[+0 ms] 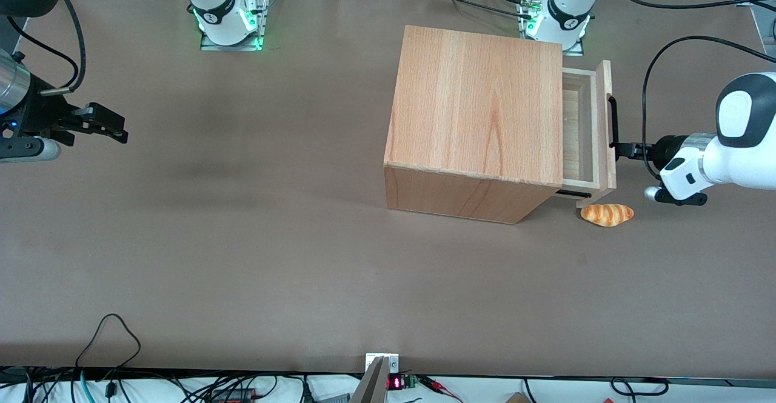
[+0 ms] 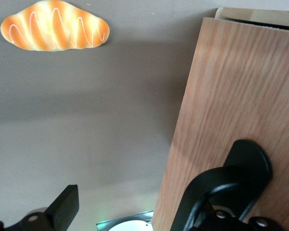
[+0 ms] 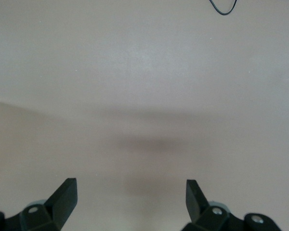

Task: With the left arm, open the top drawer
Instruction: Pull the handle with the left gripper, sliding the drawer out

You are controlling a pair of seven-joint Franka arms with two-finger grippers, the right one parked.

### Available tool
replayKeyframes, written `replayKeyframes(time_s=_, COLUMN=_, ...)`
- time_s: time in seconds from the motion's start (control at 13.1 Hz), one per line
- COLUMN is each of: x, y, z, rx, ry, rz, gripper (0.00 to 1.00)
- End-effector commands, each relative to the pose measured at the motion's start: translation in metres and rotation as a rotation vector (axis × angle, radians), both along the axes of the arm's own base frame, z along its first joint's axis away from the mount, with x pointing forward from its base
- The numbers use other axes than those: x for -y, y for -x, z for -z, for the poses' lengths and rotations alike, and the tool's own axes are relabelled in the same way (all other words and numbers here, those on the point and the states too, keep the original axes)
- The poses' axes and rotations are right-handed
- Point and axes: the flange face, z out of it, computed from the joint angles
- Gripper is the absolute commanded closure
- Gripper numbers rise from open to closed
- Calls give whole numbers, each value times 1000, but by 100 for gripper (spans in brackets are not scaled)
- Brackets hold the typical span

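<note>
Hand (image 1: 619, 147) at top drawer (image 1: 591, 129) handle (no writing legible)

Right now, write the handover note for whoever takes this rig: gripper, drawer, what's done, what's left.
Gripper: left arm's, at the black bar handle of the top drawer. One finger stands apart from the handle in the wrist view, so it reads as open.
Drawer: pulled partway out of the wooden cabinet, its inside showing from above; front panel faces the working arm.
Bread roll: on the table beside the drawer front, nearer the front camera, apart from it.
Done: drawer partly open.
Left: probably pull it farther out, then withdraw.
</note>
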Motion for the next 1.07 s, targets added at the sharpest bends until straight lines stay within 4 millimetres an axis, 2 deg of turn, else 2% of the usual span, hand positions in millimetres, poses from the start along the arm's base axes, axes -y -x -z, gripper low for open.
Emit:
replayKeyframes(time_s=0.0, x=-18, y=-11, z=4, rx=8, ry=-30, rz=14, gripper=0)
replayKeyframes(time_s=0.46, x=-54, y=-26, z=7, rx=19, ry=-87, rz=-1, gripper=0)
replayKeyframes(time_s=0.61, x=-59, y=-30, z=10, rx=22, ry=-98, rz=0, gripper=0)
replayKeyframes(time_s=0.84, x=-74, y=-30, z=22, rx=6, ry=-96, rz=-23, gripper=0)
replayKeyframes(time_s=0.99, x=-87, y=-36, z=17, rx=25, ry=-99, rz=-42, gripper=0)
